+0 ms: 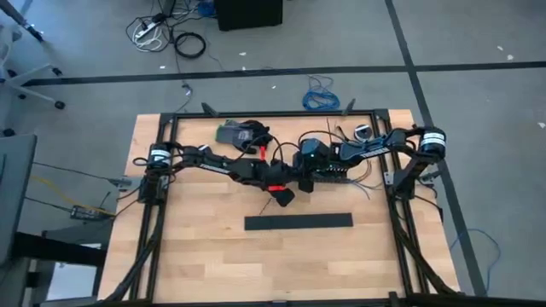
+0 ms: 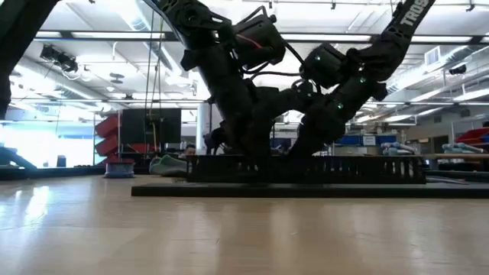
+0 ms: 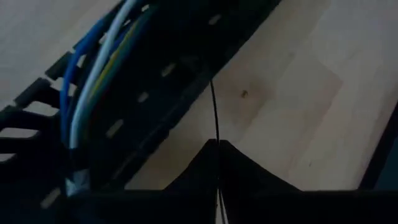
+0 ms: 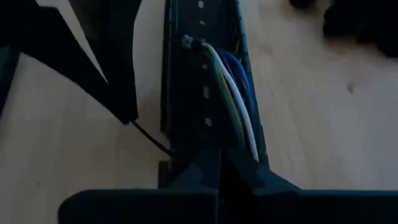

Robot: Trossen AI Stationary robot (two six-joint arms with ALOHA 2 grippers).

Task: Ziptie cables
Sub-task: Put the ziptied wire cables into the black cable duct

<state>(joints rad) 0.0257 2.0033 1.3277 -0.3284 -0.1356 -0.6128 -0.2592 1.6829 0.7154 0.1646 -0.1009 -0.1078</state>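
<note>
Overhead shot is evenly lit and flat, hardly any shadows on the pale wooden tabletop (image 1: pixel 205 256). The table-level view is badly backlit: long ceiling light strips (image 2: pixel 99 30) and bright windows on the far left blow out, so the two dark robot arms (image 2: pixel 252 84) read as silhouettes, with sheen on the near wood. Both wrist views are dim and soft, with the thin blue and white wires (image 3: pixel 93 74) blurry.
</note>
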